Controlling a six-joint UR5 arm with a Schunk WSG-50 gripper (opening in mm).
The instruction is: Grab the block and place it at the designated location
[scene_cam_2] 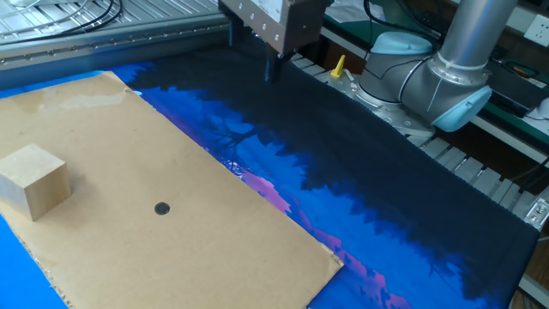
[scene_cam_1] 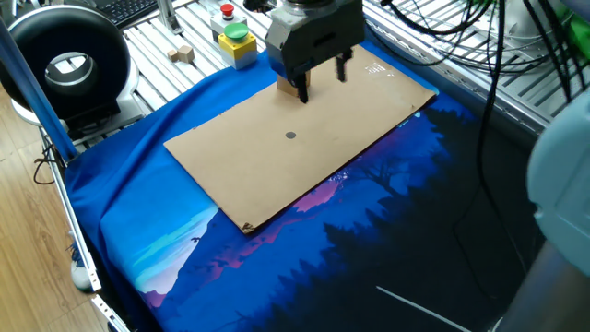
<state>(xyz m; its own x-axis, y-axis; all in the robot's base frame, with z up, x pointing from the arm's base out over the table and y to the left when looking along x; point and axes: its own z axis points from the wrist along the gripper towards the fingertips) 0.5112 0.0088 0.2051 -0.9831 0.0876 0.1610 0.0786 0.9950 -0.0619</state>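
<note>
Silver arm point(scene_cam_2: 467, 34), pale blue joint caps point(scene_cam_2: 459, 107)

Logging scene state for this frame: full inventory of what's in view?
Light-tan wooden cube: 1, on the brown cardboard sheet, free of the gripper.
Dark grey round dot: 1, on the cardboard, apart from the cube.
Brown cardboard sheet: 1, lying on the blue printed cloth.
Blue printed cloth: 1, covering the table.
Smaller pale wooden cubes: 2, on the metal slats behind the cloth.
Yellow box with green button: 1, beside a red button.
Black ring light: 1, at the table edge.
Gripper: 1, black fingers open, raised above the cardboard.
Silver and light-blue arm: 1.
</note>
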